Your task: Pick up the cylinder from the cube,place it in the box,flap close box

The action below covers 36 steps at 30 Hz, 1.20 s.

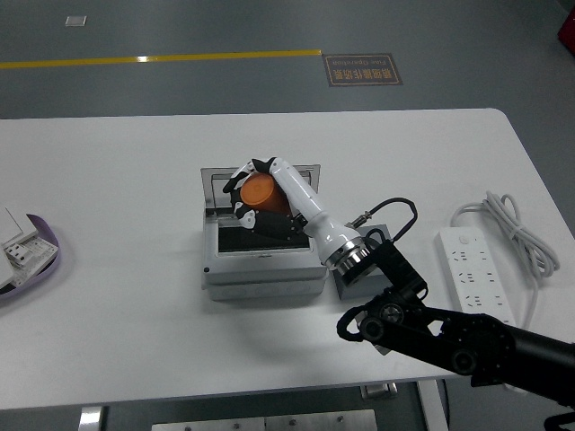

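Note:
An orange cylinder [260,191] is held in my right hand [252,197], whose fingers are curled around it, over the open grey box [260,274]. The box's lid [216,184] stands open at the far side. My right arm comes in from the lower right, black at the forearm with a white and silver wrist. A grey cube [355,285] sits just right of the box, mostly hidden under my wrist. My left arm is out of view.
A white power strip [474,274] with a coiled cable lies at the right. A white and purple object [27,251] sits at the table's left edge. A yellow line and a floor sign lie beyond the table.

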{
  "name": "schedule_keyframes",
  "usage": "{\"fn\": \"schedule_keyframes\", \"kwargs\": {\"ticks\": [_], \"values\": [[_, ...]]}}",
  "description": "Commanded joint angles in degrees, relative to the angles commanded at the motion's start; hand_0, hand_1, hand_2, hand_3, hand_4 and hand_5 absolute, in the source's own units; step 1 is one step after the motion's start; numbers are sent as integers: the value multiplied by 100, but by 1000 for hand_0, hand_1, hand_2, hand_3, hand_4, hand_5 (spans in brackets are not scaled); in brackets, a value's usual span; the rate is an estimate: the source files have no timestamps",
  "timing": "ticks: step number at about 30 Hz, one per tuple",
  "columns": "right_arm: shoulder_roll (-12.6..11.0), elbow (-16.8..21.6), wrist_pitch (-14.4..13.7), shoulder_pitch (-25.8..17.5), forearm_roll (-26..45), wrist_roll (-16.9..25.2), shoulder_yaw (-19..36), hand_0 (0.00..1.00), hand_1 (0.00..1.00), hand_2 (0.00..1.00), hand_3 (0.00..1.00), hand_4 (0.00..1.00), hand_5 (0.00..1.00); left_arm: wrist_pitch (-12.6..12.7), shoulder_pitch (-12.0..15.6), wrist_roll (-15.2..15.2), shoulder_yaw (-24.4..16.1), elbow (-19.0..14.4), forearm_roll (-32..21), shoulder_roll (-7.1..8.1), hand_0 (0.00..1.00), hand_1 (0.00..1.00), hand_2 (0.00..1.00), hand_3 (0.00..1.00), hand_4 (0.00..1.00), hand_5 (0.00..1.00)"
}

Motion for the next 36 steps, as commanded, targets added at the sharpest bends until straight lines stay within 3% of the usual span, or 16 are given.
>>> {"fn": "schedule_keyframes", "kwargs": {"ticks": [3, 4, 9, 10, 15, 16, 19, 21, 22, 27, 28, 33, 36], "values": [[44, -47, 182, 94, -294, -294, -92, 77, 201, 283, 215, 2, 2, -2, -1, 6, -8, -1, 10, 2, 510, 550, 555, 590, 720, 152], [65, -72, 295, 143, -432, -434, -142, 56, 207, 326, 268, 2, 2, -4, -2, 10, -14, -1, 17, 3, 510, 550, 556, 589, 721, 156], [139, -205, 950, 346, -1421, -1493, -384, 56, 207, 326, 268, 2, 2, -10, -5, 33, -49, 0, 60, 7, 510, 550, 556, 589, 721, 156], [154, -234, 1094, 381, -1621, -1715, -419, 546, 527, 570, 573, 440, 2, -11, -4, 37, -55, 0, 68, 8, 511, 551, 555, 589, 721, 158], [198, -328, 1485, 451, -2368, -2528, -480, 546, 527, 570, 573, 440, 2, -10, -9, 39, -54, -1, 68, 15, 511, 551, 555, 589, 721, 158], [206, -346, 1532, 458, -2515, -2685, -488, 741, 678, 705, 672, 540, 259, -10, -12, 37, -51, -2, 67, 17, 511, 551, 556, 589, 721, 160], [219, -382, 1601, 466, -2796, -3033, -506, 741, 678, 705, 672, 540, 259, -11, -17, 36, -44, -4, 63, 17, 511, 551, 556, 589, 721, 160], [222, -394, 1614, 467, -2870, -3150, -514, 741, 678, 705, 672, 540, 259, -12, -16, 37, -43, -6, 63, 17, 511, 551, 556, 589, 721, 160], [222, -398, 1615, 467, -2884, -3150, -518, 813, 718, 752, 769, 785, 411, -13, -16, 38, -43, -6, 64, 17, 511, 551, 555, 588, 721, 161], [222, -419, 1652, 469, -2852, -3150, -559, 813, 718, 752, 769, 785, 411, -10, -22, 26, -6, -13, 33, 22, 511, 551, 555, 588, 721, 161], [221, -421, 1662, 471, -2836, -3150, -571, 824, 724, 758, 799, 854, 451, -9, -24, 23, 4, -14, 25, 21, 510, 550, 555, 588, 721, 161], [209, -407, 1668, 462, -2761, -3148, -590, 824, 724, 758, 799, 854, 451, -6, -34, 14, 35, -21, 7, 19, 510, 550, 555, 588, 721, 161], [151, -334, 1508, 380, -2523, -3028, -506, 824, 727, 761, 808, 884, 465, -5, -38, 11, 45, -23, 0, 20, 510, 550, 555, 588, 720, 162]]}}
